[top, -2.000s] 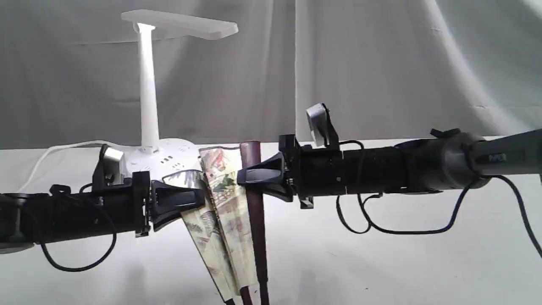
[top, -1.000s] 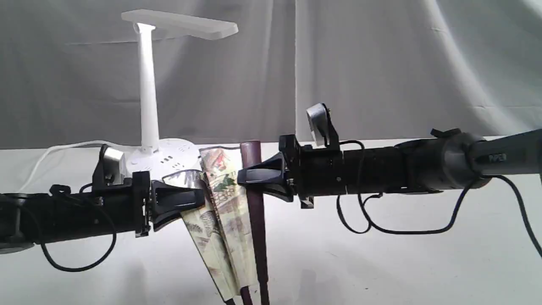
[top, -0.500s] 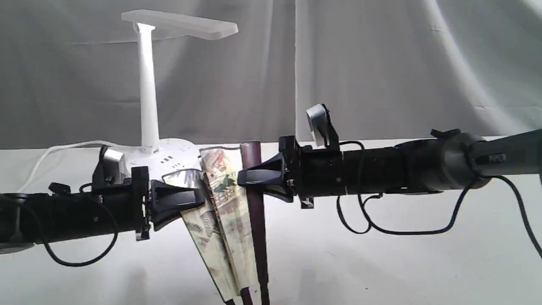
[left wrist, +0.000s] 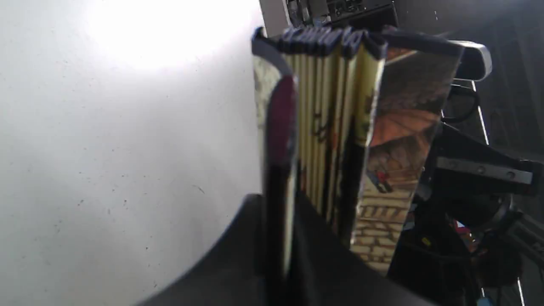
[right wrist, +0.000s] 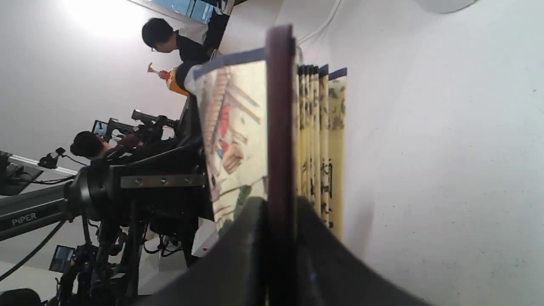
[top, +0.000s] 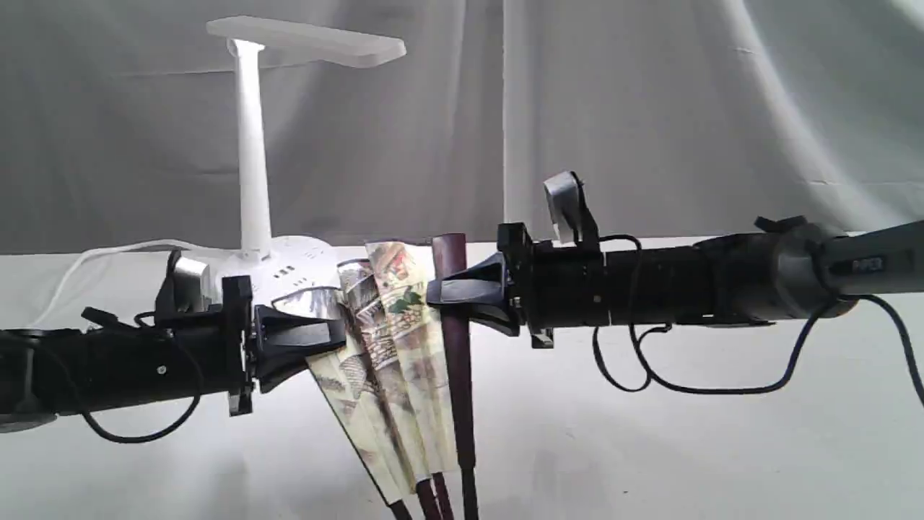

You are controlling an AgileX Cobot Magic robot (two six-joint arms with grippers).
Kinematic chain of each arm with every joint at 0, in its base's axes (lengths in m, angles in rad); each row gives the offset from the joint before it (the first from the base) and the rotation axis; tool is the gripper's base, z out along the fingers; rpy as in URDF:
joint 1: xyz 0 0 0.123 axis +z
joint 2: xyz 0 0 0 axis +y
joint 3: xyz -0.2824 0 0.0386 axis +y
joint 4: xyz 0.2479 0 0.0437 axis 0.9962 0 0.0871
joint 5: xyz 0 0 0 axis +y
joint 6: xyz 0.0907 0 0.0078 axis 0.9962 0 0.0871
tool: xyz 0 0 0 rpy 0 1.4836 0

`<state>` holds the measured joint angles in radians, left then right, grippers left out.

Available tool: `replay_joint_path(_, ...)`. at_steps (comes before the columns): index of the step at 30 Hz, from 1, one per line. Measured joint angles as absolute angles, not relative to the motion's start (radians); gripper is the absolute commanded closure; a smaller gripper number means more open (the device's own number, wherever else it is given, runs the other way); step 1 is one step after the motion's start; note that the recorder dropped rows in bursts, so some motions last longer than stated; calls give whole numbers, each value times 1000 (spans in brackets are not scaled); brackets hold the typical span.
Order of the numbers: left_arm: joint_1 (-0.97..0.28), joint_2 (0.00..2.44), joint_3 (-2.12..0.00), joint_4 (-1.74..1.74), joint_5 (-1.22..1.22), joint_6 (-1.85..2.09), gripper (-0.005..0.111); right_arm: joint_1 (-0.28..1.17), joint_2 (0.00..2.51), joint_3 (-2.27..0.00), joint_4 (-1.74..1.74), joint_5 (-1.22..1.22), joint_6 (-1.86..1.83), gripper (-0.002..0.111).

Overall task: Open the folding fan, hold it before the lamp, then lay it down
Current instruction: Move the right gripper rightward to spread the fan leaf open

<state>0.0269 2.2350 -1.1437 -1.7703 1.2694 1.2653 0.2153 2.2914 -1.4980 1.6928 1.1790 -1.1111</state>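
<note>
The folding fan (top: 393, 361) hangs upright between both arms, partly spread, its painted pleats fanning out above maroon ribs that meet low down. My left gripper (top: 336, 339) is shut on the fan's left guard (left wrist: 278, 170). My right gripper (top: 437, 292) is shut on the dark maroon right guard (top: 455, 332), seen close up in the right wrist view (right wrist: 279, 127). The white lamp (top: 253, 159) stands behind the left gripper, its flat head (top: 307, 40) high above and its round socketed base (top: 285, 271) on the table.
A white cord (top: 94, 256) runs left from the lamp base. A grey curtain (top: 650, 108) hangs behind the white table (top: 686, 448). Black cables (top: 650, 375) droop under the right arm. The right wrist view shows people and other equipment (right wrist: 127, 140) beyond the left arm.
My right gripper has moved right and slightly up with its guard, so the fan has spread wider and more pleats show. The left gripper has barely moved.
</note>
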Motion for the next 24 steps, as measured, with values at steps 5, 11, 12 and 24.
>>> replay_joint_path(5, 43, 2235, -1144, -1764, 1269, 1238, 107, 210, 2291, -1498, 1697, 1181, -1109, 108)
replay_joint_path(11, 88, 2235, -1144, -1744, 1269, 1216, 107, 198, 2291, -1498, 1710, 1179, -1107, 108)
replay_joint_path(12, 94, 2235, -1144, -1744, 1269, 1216, 107, 192, 2291, -1498, 1710, 1179, -1104, 108)
replay_joint_path(24, 151, 2235, -1144, -1752, 1258, 1162, 107, 93, 2291, -1498, 1714, 1189, -1093, 108)
